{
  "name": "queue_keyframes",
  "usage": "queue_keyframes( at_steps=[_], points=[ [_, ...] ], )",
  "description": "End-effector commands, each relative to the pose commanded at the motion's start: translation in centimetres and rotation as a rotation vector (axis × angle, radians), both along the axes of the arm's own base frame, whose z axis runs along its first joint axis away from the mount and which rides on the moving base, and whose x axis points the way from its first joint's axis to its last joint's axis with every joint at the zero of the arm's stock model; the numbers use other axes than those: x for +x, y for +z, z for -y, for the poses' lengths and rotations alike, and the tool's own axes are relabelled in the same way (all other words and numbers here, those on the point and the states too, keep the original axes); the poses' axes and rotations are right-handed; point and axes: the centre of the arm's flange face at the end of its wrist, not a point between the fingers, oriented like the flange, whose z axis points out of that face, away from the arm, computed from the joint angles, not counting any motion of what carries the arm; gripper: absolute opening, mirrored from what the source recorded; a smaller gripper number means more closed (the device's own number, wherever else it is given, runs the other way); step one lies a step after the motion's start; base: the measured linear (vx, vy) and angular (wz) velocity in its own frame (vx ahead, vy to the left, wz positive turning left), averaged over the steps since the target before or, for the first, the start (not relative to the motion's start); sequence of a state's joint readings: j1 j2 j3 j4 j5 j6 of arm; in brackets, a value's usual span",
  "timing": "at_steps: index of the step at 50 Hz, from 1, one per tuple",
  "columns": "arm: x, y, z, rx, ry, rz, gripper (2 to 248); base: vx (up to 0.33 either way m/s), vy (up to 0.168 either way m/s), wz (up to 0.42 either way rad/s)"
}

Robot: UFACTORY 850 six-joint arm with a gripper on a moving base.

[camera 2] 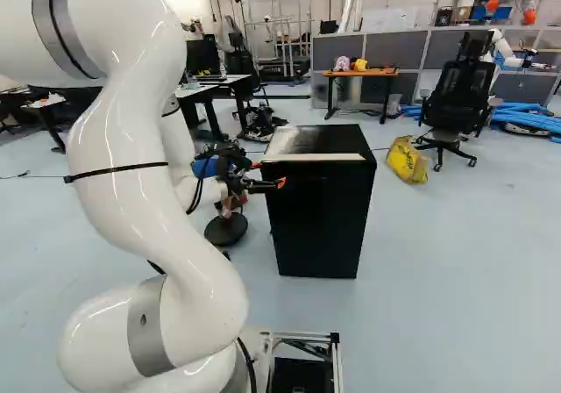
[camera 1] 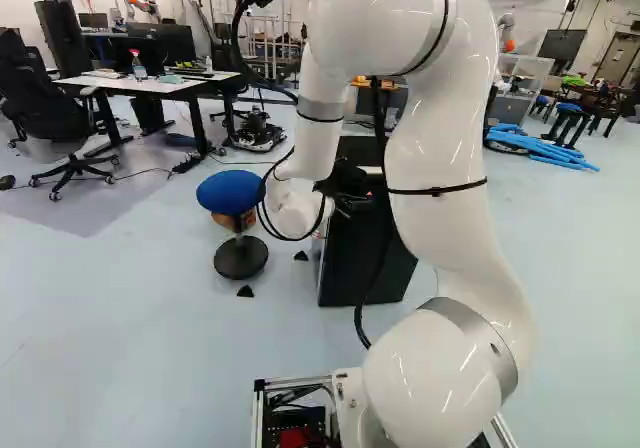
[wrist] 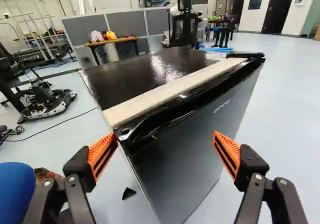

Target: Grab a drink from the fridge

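White arm [camera 2: 162,235] right up close, rising to a high bend that both base views cut off, then dropping toward the fridge [camera 2: 320,213] on the floor [camera 2: 456,270]! Gripper [camera 2: 268,175] spread wide, one orange pad [wrist: 102,156] by the fridge's near top corner, the other over its front face; touching or not, can't tell. Fridge's inside is hidden, and the arm masks part of it in the left base view.

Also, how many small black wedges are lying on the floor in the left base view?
2: one wedge between the blue stool and the fridge, the other wedge just nearer than the stool's foot. The arm may hide more.
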State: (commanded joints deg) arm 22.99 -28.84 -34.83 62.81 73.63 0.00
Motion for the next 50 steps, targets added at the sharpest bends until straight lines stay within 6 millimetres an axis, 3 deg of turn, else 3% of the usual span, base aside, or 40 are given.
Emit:
queue_keyframes(
  at_steps=[15,50],
  points=[
    [-0.5,0.0,0.2,0.000,-0.023,-0.004,247,0.000,0.000,0.000],
    [-4.0,0.2,1.1,-0.006,-0.084,-0.034,247,0.000,0.000,-0.001]
  ],
)
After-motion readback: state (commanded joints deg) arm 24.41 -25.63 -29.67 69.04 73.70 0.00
